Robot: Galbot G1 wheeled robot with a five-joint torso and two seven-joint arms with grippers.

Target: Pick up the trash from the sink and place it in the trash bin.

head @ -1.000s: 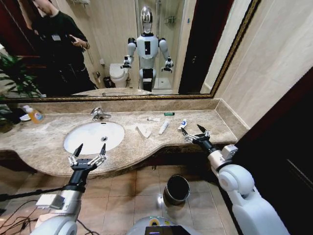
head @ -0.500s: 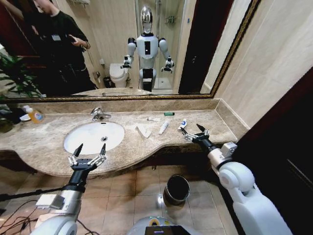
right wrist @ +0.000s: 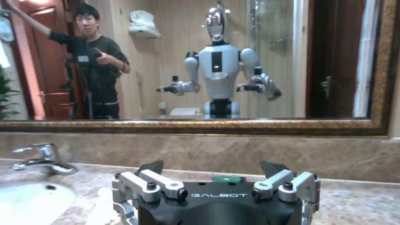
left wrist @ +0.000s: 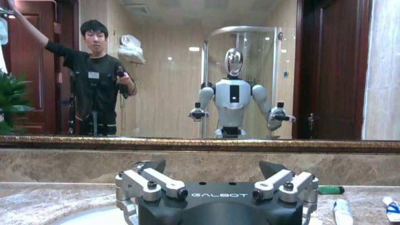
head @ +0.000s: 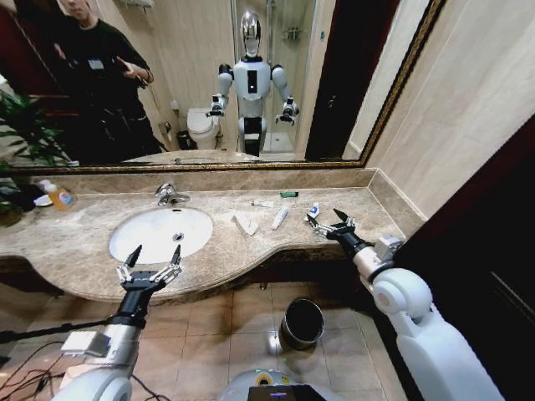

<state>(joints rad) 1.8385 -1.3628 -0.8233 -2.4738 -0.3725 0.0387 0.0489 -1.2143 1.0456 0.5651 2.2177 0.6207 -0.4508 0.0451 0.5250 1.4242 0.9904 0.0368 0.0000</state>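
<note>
— Where did everything sit around the sink (head: 159, 234)?
— The trash bin (head: 303, 322) stood on the floor below it. The left gripper (head: 150, 256) hovered at its front edge, the right gripper (head: 328, 221) beside the trash (head: 278, 217) on the desk (head: 75, 242); both had fingers spread, empty.

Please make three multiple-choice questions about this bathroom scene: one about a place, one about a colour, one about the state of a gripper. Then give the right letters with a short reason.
1. Where is the trash bin?
A. on the floor below the countertop
B. inside the sink
C. on the countertop beside the faucet

2. What colour is the small piece lying by the mirror?
A. red
B. green
C. black

3. How are the right gripper fingers?
A. shut on a tube
B. shut, empty
C. open, empty

Answers:
1. A, it stands on the tiles under the counter's edge.
2. B, it is plainly green.
3. C, the fingers are spread above the countertop with nothing between them.
</note>
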